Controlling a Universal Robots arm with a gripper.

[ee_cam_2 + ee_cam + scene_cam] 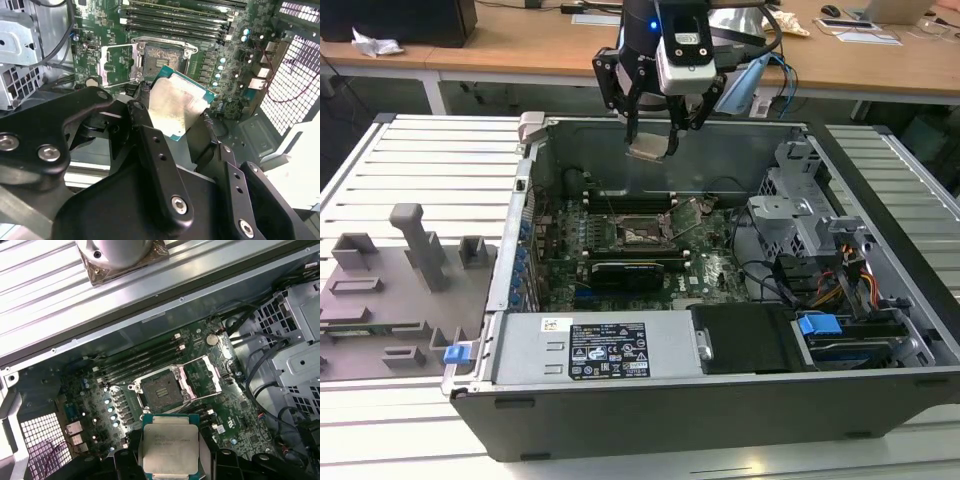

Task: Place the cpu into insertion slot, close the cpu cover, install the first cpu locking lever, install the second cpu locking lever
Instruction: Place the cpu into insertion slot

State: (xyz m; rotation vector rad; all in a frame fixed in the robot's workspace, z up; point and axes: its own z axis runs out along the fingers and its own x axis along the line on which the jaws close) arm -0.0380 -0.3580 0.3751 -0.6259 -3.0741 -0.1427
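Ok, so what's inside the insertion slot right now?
Just its dark pin field; the insertion slot holds no chip, with the cpu cover open beside it. The cpu sits in the tool, hiding the slot's edge in the second wrist view.

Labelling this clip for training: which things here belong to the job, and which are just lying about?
Job: gripper, holding the cpu; open insertion slot; opened cpu cover.
Lying about: memory slots; expansion card; power supply; grey fixture tray.

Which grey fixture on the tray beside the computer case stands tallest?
The T-topped post; it rises well above the squat blocks around it.
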